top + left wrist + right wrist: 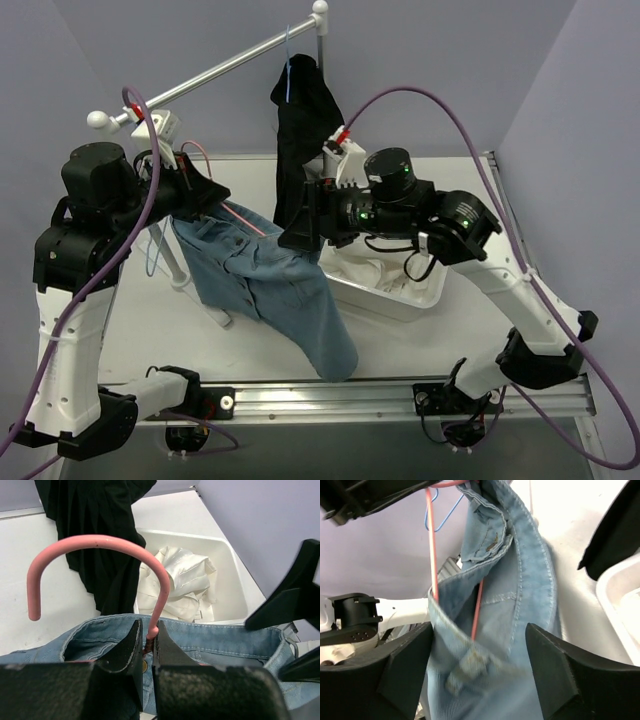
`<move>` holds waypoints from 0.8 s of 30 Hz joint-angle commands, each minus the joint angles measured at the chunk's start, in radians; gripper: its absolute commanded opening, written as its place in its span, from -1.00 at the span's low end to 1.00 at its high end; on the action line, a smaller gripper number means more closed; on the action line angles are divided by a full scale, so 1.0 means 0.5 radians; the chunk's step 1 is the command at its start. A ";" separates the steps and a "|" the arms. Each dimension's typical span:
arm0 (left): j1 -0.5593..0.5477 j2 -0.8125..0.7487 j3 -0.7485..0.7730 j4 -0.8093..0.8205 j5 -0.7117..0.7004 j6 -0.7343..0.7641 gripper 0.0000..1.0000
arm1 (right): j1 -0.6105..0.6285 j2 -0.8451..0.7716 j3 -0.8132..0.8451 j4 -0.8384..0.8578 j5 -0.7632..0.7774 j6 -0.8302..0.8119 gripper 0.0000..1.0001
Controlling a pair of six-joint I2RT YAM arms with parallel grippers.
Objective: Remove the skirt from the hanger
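Note:
The black skirt hangs from the light-blue hanger, which is hooked on the metal rail; neither gripper touches it. The skirt also fills the upper left of the left wrist view. My left gripper is shut on the neck of a pink hanger that carries a blue denim garment. My right gripper is open, its fingers standing wide on either side of the denim waistband.
A white tub holding a white garment sits right of centre, below the right arm. A second light-blue hanger shows behind the denim. The rail's post stands at the back.

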 commanded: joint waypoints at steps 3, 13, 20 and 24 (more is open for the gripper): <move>0.004 -0.016 -0.007 0.143 0.015 -0.024 -0.95 | 0.007 -0.204 -0.071 -0.028 0.098 -0.065 0.28; 0.004 0.018 0.041 0.149 0.012 -0.042 -0.95 | 0.007 -0.201 -0.123 0.033 -0.050 -0.077 0.18; 0.004 0.000 0.036 0.133 0.006 -0.045 -0.95 | 0.007 -0.161 -0.105 0.061 -0.016 -0.062 0.06; 0.004 -0.009 0.023 0.152 0.003 -0.051 -0.95 | 0.007 -0.143 -0.099 0.092 -0.038 -0.055 -0.10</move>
